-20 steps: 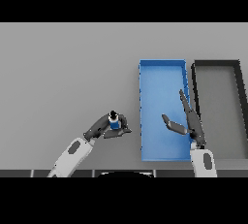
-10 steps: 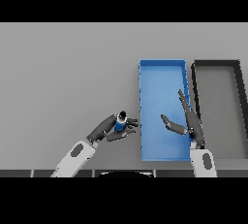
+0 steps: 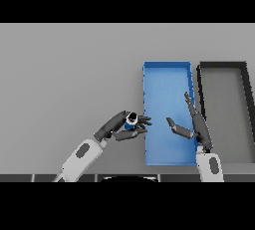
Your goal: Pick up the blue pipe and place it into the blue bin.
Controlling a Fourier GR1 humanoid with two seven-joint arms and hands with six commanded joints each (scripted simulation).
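Observation:
My left hand [image 3: 115, 127] holds the blue pipe [image 3: 131, 121], a short blue piece with a dark open end, its fingers and thumb curled round it. It hangs just left of the blue bin [image 3: 167, 72], with fingertips reaching the bin's left wall. The bin is a long shallow tray lying lengthwise on the grey table. My right hand [image 3: 195, 124] hovers over the bin's near right part, fingers straight and thumb spread, holding nothing.
A dark grey bin [image 3: 222, 66] of similar size lies directly right of the blue bin, their long walls almost touching. The grey table [image 3: 64, 74] stretches wide to the left and back.
My left hand has carried the blue pipe rightward, from the table's middle up to the blue bin's left wall. The right hand has stayed in place.

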